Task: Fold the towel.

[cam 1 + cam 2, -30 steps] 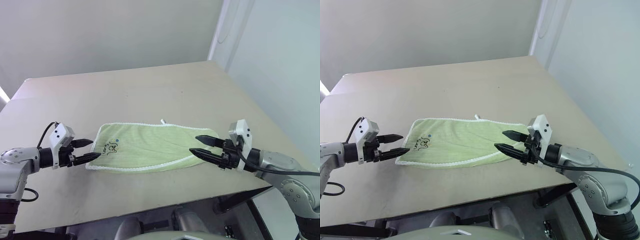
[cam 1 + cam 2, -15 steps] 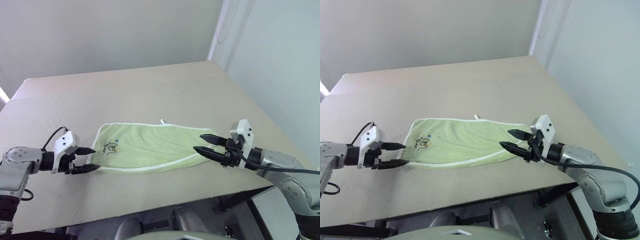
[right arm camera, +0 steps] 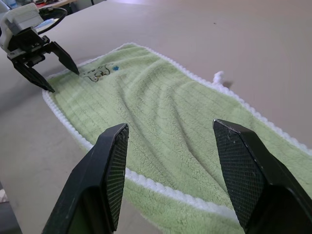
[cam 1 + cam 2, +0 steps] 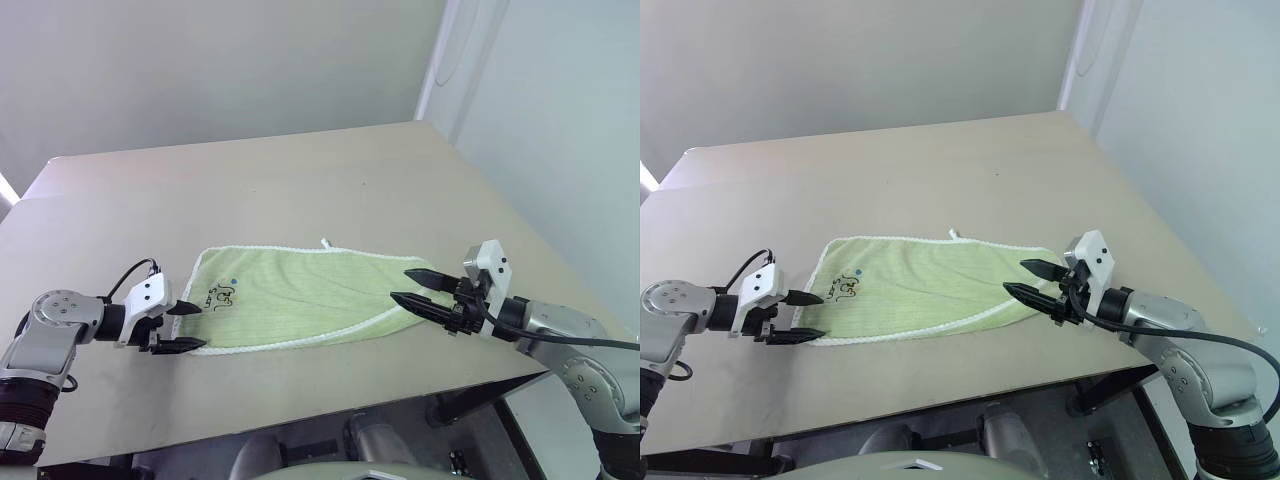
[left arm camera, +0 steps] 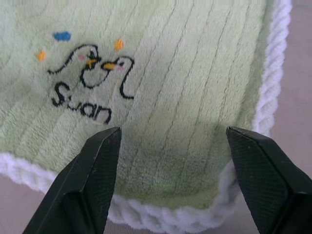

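left gripper [image 4: 186, 328] has dropped, fingers apart astride the towel [image 4: 300, 295] corner; right gripper [image 4: 407, 286] apart too.

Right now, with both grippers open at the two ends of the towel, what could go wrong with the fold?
The left gripper is open over a corner of the flat towel; its fingers may only scrape the table. The right gripper hovers above the other end, so one-sided lifting could skew the fold.
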